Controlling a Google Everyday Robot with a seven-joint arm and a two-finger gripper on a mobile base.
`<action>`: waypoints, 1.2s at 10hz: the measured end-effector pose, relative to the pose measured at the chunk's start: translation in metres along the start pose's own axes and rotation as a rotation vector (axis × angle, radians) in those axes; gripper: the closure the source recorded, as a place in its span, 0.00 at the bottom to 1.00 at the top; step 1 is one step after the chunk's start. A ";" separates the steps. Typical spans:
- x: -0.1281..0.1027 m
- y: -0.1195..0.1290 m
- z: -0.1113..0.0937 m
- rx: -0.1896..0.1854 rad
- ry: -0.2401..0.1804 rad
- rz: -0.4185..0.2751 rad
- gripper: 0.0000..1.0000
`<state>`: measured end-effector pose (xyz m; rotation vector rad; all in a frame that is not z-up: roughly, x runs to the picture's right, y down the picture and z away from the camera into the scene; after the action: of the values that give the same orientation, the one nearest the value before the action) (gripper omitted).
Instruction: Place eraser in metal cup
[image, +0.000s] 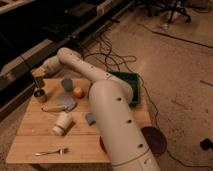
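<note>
The gripper (38, 76) hangs with the metal cup (39, 93) just below its jaws; I cannot tell whether they are wide, narrow or holding anything. An eraser is likely light, rubbery and grippy, so pinch its flat sides.

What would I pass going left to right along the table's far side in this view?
The metal cup, with the gripper just above it → blue-grey cup → orange fruit → green bin.
</note>
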<state>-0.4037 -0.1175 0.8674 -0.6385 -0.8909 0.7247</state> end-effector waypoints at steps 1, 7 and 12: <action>0.000 0.003 0.004 -0.008 0.001 -0.006 1.00; 0.005 0.017 0.020 -0.049 0.019 -0.033 1.00; 0.015 0.025 0.029 -0.070 0.048 -0.053 1.00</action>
<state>-0.4296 -0.0852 0.8694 -0.6895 -0.8891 0.6306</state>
